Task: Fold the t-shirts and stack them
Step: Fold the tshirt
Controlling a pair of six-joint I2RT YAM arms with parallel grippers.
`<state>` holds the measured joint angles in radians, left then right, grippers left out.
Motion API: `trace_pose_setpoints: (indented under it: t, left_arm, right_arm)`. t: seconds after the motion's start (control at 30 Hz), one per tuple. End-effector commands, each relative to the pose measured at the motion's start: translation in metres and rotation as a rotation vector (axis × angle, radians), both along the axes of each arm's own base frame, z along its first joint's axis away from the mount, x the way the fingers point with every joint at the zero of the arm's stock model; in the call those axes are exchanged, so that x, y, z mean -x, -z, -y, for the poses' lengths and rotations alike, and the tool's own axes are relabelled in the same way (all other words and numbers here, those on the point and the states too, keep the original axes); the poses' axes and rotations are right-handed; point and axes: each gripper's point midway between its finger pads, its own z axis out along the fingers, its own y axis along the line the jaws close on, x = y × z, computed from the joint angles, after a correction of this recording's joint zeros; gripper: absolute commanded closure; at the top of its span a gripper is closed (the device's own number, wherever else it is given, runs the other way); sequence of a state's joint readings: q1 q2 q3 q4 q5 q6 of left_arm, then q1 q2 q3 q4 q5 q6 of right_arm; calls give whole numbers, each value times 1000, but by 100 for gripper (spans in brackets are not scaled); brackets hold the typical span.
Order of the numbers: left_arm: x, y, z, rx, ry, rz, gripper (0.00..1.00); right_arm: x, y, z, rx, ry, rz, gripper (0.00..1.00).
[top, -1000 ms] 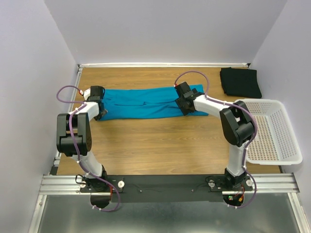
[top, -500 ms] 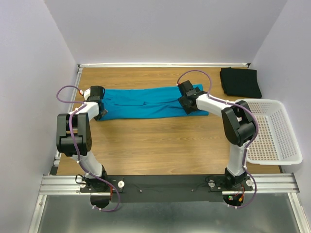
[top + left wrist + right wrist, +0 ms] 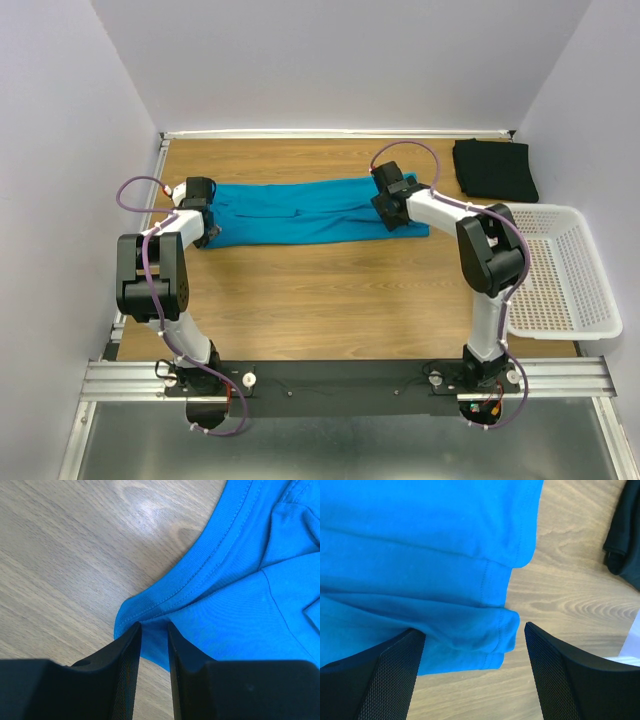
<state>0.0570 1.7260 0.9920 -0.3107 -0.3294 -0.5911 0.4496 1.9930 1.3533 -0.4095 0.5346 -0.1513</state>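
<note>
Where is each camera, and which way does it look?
Top: high behind the robot, looking down at the table, blue t-shirt, black t-shirt; left arm, right arm show.
Left wrist: looks down past the left pincer, shut on that blue t-shirt.
Right wrist: looks down past the open right pincer at its corner.
Shared: the blue t-shirt.

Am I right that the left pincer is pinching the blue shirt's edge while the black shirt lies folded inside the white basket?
Not quite: the top view shows the black shirt folded on the table beyond the basket, not inside it. The left pincer does pinch the edge of the blue shirt.
</note>
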Motion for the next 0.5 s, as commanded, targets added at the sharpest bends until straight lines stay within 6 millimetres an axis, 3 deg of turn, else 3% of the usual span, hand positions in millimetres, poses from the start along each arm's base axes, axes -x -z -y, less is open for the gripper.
trace_pose_setpoints:
  t: [0.0,0.27,0.47]
  left_arm:
    - [12,5,-4,-21,-10,-38,64]
    - [13,7,-3,-19,-6,-43,64]
    - [12,6,-3,-17,-5,-39,64]
  right_arm:
    - [-19,-8,4,14,29,46,13]
    - [-59,-28,23,35,81,124,13]
    - [-83,-26,63,-10,190,151,13]
